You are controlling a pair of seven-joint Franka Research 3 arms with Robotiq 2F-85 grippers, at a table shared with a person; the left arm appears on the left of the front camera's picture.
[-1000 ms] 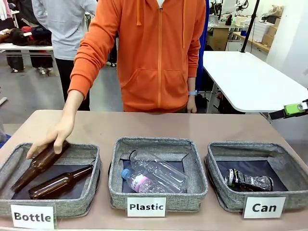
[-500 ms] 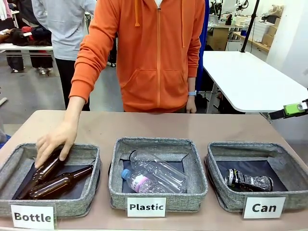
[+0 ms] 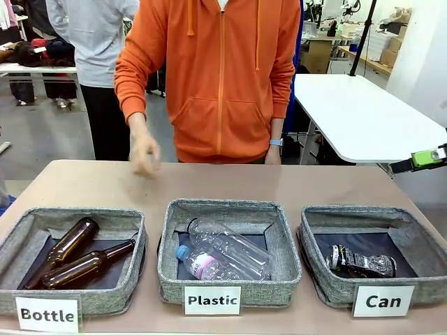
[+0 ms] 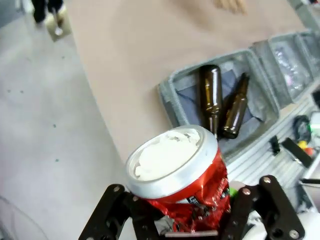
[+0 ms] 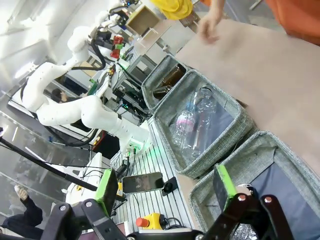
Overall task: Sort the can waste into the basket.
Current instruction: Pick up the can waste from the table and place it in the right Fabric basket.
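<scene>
Left claw (image 4: 182, 215) clamps red can (image 4: 172, 157); "Bottle" basket (image 3: 112, 299), "Plastic" basket (image 3: 223, 206), "Can" basket (image 3: 363, 211) abreast.

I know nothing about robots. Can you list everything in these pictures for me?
table: one, tan, between robot and person
baskets: three, grey, in a row: Bottle basket, Plastic basket, Can basket
glass bottles: two, brown, in the Bottle basket
plastic bottles: two, clear, in the Plastic basket
black and silver can: one, crushed, in the Can basket
red can: one, crushed, in the left gripper
person: one, orange hoodie, far side; hand above the table
left gripper: black, shut on the red can
right gripper: black, green pads, open, at the table's right side
</scene>
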